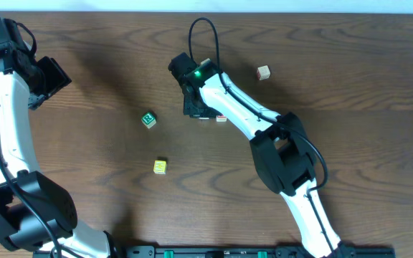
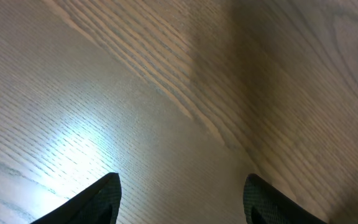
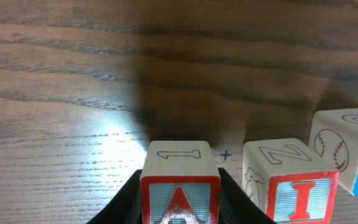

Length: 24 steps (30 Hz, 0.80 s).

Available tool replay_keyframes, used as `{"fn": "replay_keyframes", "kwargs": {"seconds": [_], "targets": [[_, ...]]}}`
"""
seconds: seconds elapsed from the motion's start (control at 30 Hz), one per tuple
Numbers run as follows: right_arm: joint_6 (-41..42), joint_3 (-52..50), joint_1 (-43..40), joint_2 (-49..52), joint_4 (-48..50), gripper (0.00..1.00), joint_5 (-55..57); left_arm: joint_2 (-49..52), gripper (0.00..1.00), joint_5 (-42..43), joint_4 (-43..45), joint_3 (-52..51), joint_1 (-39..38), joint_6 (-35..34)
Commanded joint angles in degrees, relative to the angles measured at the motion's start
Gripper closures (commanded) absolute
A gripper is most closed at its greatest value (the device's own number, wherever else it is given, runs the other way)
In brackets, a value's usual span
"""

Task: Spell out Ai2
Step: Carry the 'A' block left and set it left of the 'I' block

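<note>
My right gripper (image 3: 180,199) is shut on a wooden block with a red A (image 3: 180,186), held low at the table. Just to its right stands a block with a red I (image 3: 289,183), and past that a third block with a blue face (image 3: 353,149) at the frame edge. In the overhead view the right gripper (image 1: 196,107) hides the A block; a pale block (image 1: 221,118) shows beside it. My left gripper (image 2: 182,199) is open and empty over bare wood, at the far left in the overhead view (image 1: 49,79).
A green block (image 1: 148,120) and a yellow block (image 1: 160,167) lie left of centre. A tan block (image 1: 264,72) lies at the back right. The right arm's black cable loops above its wrist.
</note>
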Motion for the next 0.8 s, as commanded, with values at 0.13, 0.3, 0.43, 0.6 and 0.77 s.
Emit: {"fn": "replay_keyframes", "kwargs": {"seconds": [0.13,0.3,0.43,0.6,0.77], "targets": [[0.90,0.04,-0.13,1.42,-0.61,0.66,-0.07,-0.15,0.36,0.00,0.07,-0.09,-0.24,1.03],[0.87,0.04,-0.04,1.42,-0.70,0.63,-0.07,-0.15,0.36,0.00,0.22,-0.09,-0.24,1.03],[0.87,0.04,0.04,1.42,-0.68,0.63,-0.04,-0.15,0.36,0.02,0.22,-0.09,-0.24,1.03],[-0.07,0.07,-0.44,1.40,2.16,0.60,0.33,-0.15,0.36,0.00,0.28,-0.09,-0.24,1.03],[-0.44,0.09,-2.47,1.40,5.07,0.55,1.95,-0.15,0.36,0.00,0.28,-0.09,-0.24,1.03]]}}
